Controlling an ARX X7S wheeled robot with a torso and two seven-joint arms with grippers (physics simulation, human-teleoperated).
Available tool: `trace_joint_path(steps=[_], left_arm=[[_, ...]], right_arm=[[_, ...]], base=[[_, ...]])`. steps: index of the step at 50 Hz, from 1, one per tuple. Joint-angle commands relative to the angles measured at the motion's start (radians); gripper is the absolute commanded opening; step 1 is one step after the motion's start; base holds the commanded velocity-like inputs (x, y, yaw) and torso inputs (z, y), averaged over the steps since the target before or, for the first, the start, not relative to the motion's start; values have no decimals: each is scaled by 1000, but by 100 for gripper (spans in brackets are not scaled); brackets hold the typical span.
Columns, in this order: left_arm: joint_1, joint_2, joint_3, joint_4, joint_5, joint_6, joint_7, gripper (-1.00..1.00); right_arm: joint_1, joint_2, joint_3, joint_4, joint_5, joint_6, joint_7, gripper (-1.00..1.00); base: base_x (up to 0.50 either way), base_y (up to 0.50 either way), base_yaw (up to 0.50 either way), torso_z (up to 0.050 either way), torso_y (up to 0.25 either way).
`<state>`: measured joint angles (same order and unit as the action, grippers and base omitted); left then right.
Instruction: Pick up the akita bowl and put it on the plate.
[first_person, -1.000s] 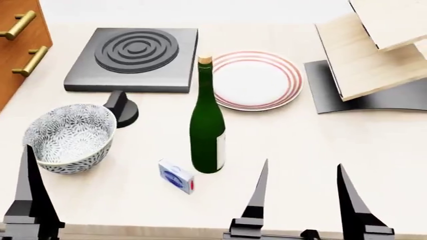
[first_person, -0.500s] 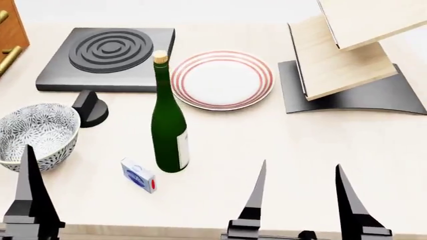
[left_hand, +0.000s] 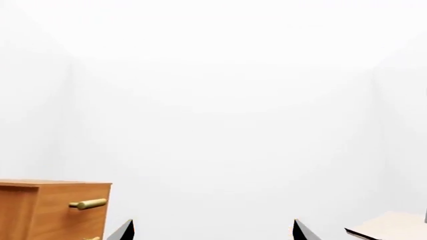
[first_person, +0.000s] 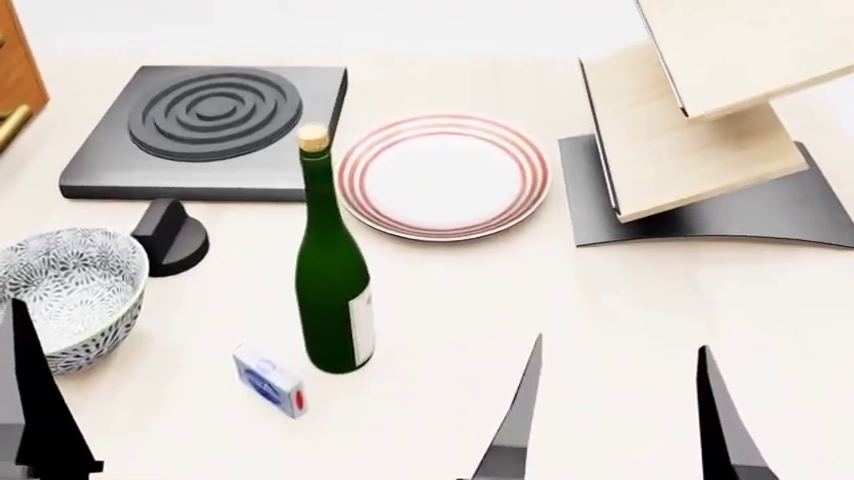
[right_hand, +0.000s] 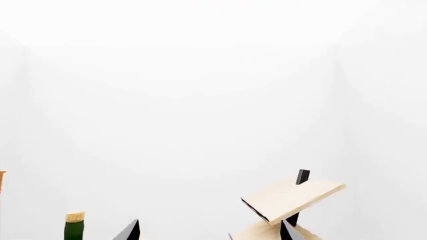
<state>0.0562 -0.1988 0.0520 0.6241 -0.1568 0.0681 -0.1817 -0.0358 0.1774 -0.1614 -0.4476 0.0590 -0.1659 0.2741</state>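
The akita bowl (first_person: 67, 295), white with a dense grey-black floral pattern, stands upright at the table's left side. The plate (first_person: 443, 177), white with thin red rings, lies flat at the middle back. A tall green bottle (first_person: 331, 270) stands between them. One finger (first_person: 34, 400) of my left gripper rises just in front of the bowl, apart from it. In the left wrist view the left gripper (left_hand: 213, 231) is open and holds nothing. My right gripper (first_person: 621, 420) is open and empty near the front edge, right of the bottle. Neither wrist view shows bowl or plate.
A grey square burner (first_person: 207, 115) sits at the back left with a black knob (first_person: 171, 237) in front of it. A small blue-and-white box (first_person: 270, 380) lies by the bottle's base. A tilted wooden shelf (first_person: 707, 110) on a dark stand fills the back right. A wooden drawer cabinet (left_hand: 53, 210) stands at far left.
The head view has swung right and tilted slightly up, so everything on the table has slid left. The bowl now sits at the view's left edge. Both grippers show lower in view, still open.
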Motion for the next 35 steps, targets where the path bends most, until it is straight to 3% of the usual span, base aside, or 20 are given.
trace_joint_path(steps=[1,35], left_arm=[[25,-4,7,4,10,50,-5,100],[0,-26,17,-22,-7,43,-26,100]], right_arm=[[-15,8,-10,0,-11,-43,12,100],[11,31,-30,11,22,-25,22,100]], base=[[152,0,0,0,0],[158,0,0,0,0]])
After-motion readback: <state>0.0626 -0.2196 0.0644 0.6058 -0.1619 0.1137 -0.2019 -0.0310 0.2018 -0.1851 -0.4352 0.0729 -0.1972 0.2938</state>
